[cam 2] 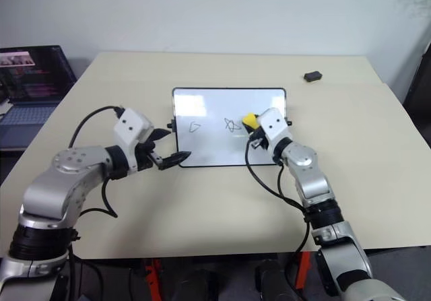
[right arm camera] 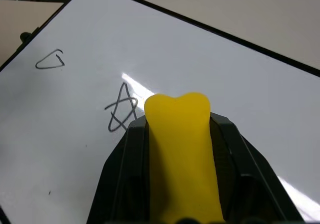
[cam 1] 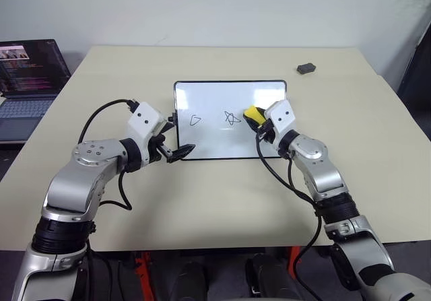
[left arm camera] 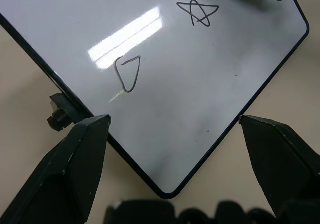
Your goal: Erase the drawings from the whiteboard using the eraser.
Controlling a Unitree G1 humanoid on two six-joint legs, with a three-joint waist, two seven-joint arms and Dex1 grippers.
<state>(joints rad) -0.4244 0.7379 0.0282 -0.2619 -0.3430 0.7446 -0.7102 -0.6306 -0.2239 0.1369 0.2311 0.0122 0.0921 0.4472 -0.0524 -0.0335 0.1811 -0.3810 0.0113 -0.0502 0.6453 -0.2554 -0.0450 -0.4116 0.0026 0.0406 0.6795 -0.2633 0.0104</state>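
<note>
Two drawings [cam 1: 214, 118] remain on the whiteboard [cam 1: 209, 143]; my right pincer [right arm camera: 180, 134] pinches the eraser [right arm camera: 181, 149] beside the star, left pincer [left arm camera: 172, 129] spread astride the board's near-left corner, bare surface [cam 1: 222, 200] all around.

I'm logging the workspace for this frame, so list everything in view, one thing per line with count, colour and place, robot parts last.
table: one, beige, under everything.
whiteboard: one, white with black frame, table centre.
drawings: two visible, black, a loop at left and a star mid-board.
eraser: one, yellow, on the board right of the star.
small object: one, dark grey, far right of table.
laptop: one, dark, lit screen, far left.
left gripper: black, open, at the board's near left corner.
right gripper: black, shut on the eraser.
</note>
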